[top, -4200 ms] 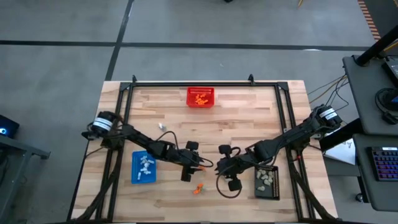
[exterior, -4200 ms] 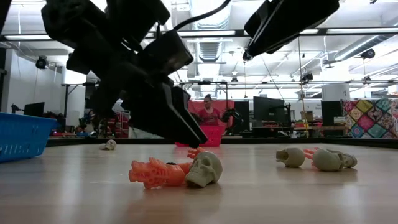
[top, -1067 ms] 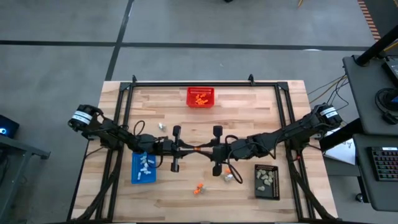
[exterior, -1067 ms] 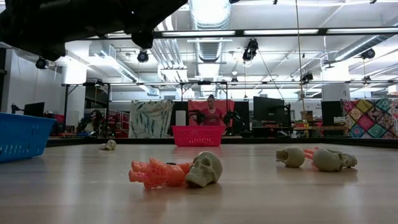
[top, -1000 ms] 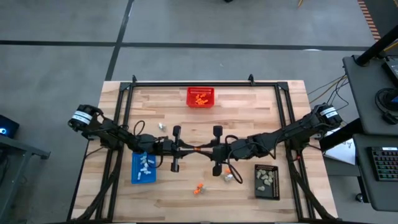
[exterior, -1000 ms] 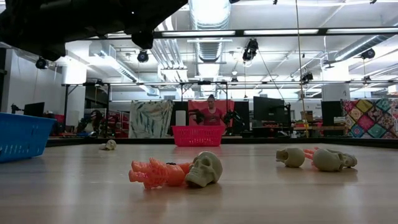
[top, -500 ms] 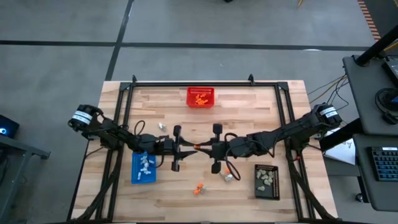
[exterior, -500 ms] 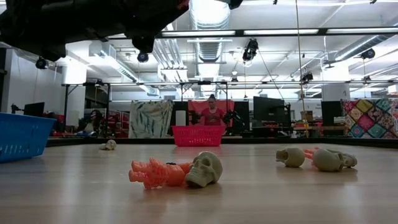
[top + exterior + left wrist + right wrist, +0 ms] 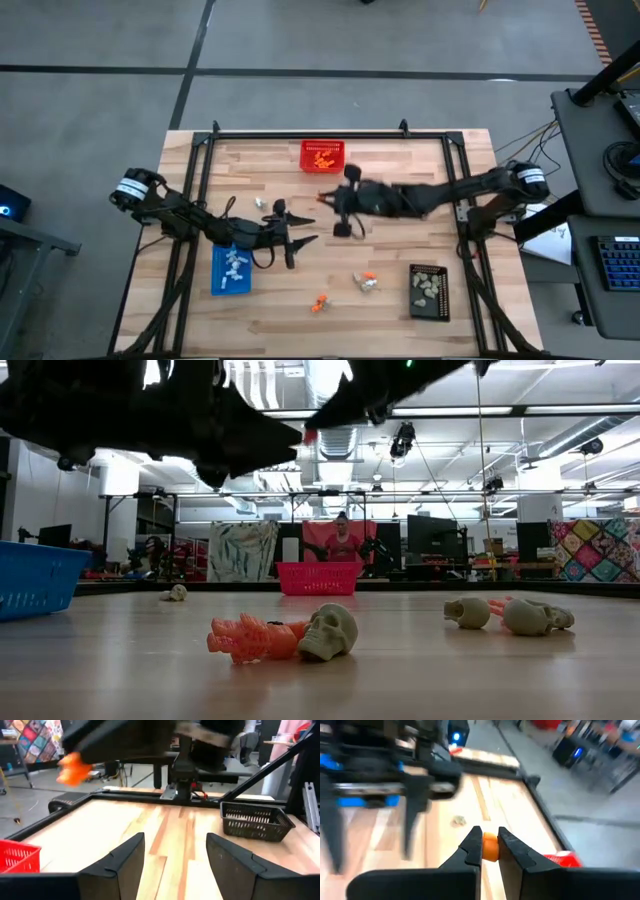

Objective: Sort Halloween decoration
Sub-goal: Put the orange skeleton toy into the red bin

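Observation:
My right gripper (image 9: 321, 197) hovers over the table's far middle, just short of the red mesh basket (image 9: 323, 156), and is shut on a small orange trinket (image 9: 490, 845). That trinket also shows in the left wrist view (image 9: 74, 767), raised above the table. My left gripper (image 9: 305, 229) is open and empty near the table's centre, by the blue tray (image 9: 231, 268) of white pieces. Loose trinkets lie on the wood: an orange figure (image 9: 250, 637) against a pale skull (image 9: 330, 630), two more skulls (image 9: 467, 612) and a small white one (image 9: 262, 203). My right gripper pinches the orange trinket (image 9: 490, 851) between its two fingers (image 9: 472, 846). The fingers lie roughly level, coming from the table's right. The trinket is lifted clear of the table.
The black tray (image 9: 428, 290) of grey-beige pieces sits near the right front. The red basket (image 9: 560, 859) holds orange pieces at the far edge. A black frame (image 9: 330, 134) rims the table. Bare wood lies between the basket and the trays.
The two grippers met at the table's centre with the orange trinket between them. The left gripper opened and let go, then drew slightly left. The right gripper carried the trinket up and toward the far edge, close to the red basket.

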`<state>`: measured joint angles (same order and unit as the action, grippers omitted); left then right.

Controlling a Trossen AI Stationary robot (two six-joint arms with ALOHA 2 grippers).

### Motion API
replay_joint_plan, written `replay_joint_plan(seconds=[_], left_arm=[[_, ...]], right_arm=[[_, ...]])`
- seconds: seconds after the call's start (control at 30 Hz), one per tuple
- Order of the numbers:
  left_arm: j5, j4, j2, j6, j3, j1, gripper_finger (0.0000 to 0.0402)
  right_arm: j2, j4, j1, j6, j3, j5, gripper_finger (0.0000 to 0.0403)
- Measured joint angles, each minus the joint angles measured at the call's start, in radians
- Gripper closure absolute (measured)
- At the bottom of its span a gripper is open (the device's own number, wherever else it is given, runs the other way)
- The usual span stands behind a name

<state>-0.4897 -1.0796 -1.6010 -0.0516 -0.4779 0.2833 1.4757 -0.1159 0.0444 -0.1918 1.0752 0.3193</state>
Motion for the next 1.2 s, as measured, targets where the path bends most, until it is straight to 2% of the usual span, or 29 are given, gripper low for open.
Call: replay_joint_plan(seconds=[0.17,0.33,0.53,0.87,1.0,1.2], left_arm=[[-0.001,0.002,0.020,-0.003,0.017,0.000,0.0206],[-0.001,0.046,0.088,-0.003,0.030,0.000,0.0206],[-0.017,0.211,0.222,-0.003,0.032,0.000,0.0206],[-0.107,0.473,0.397,-0.044,0.032,0.000,0.0206],[-0.108,0.511,0.421,-0.066,0.032,0.000,0.0206],[-0.160,0.522,0.426,-0.067,0.032,0.000,0.0206]], right_arm=[[0.013,0.028,-0.180,0.071,0.000,-0.170,0.0379],[0.037,0.035,-0.331,0.108,0.000,-0.240,0.0379],[0.102,0.030,-0.460,0.140,0.000,-0.326,0.0379],[0.242,0.037,-0.523,0.166,0.039,-0.328,0.0379],[0.265,0.044,-0.525,0.157,0.060,-0.328,0.0374],[0.268,0.062,-0.525,0.157,0.076,-0.320,0.0342]])
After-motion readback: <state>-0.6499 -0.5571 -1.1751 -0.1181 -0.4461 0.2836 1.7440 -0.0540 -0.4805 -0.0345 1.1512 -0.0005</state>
